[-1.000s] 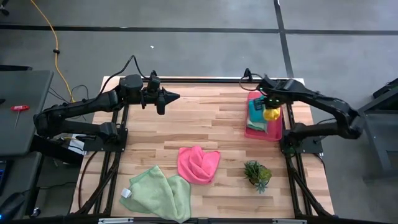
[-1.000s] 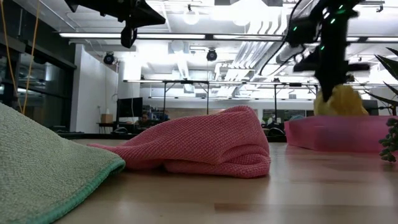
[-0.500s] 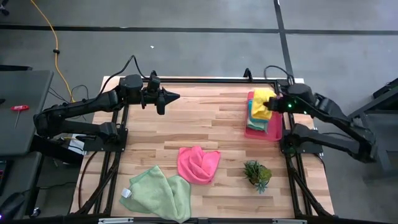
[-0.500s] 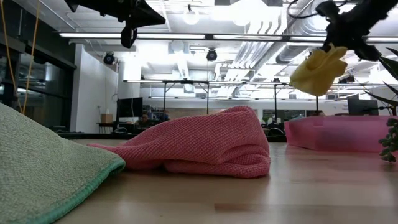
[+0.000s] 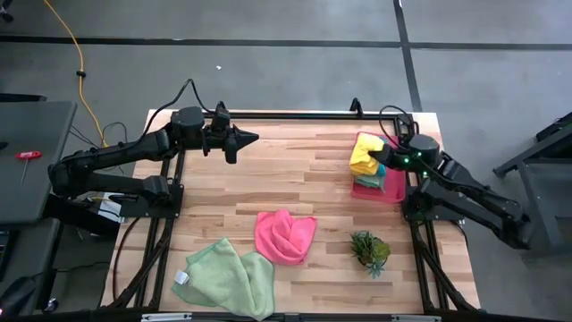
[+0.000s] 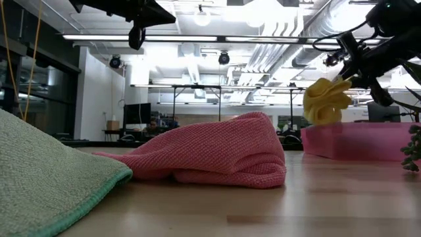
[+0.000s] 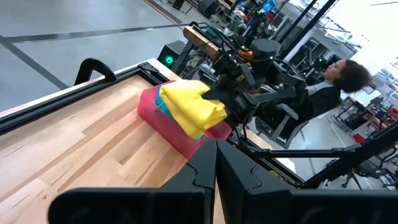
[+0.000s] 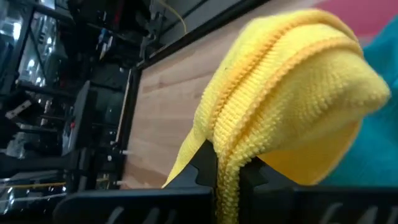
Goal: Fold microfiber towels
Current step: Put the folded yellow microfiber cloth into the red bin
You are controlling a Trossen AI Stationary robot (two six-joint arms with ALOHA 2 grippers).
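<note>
My right gripper (image 5: 377,157) is shut on the yellow towel (image 5: 362,154), held bunched above the left rim of the pink tray (image 5: 391,191) at the far right. The towel also shows in the low view (image 6: 324,102) and the left wrist view (image 7: 189,107). A teal towel (image 5: 366,182) lies in the tray. The hot pink towel (image 5: 284,234) lies crumpled at mid-table. A pale green towel lies crumpled at the near left. My left gripper (image 5: 246,139) is shut and empty, high over the far left. My right gripper pinches a bunched fold of the yellow towel (image 8: 224,165) between its two fingers, several layers thick. The fingers come nearly level from the table's right side. The towel is lifted clear of the table and droops in a rounded bundle (image 6: 322,112) beyond the fingertips, slack.
A small spiky green plant (image 5: 369,250) stands at the near right. Bare wood lies between the tray and the hot pink towel. A person (image 7: 339,74) shows beyond the table's right side in the left wrist view.
My right gripper has lifted the yellow towel up out of the tray. It has tipped from pointing down to nearly level and has carried the towel a little toward the table's left edge. The towel now hangs clear over the tray's left rim.
</note>
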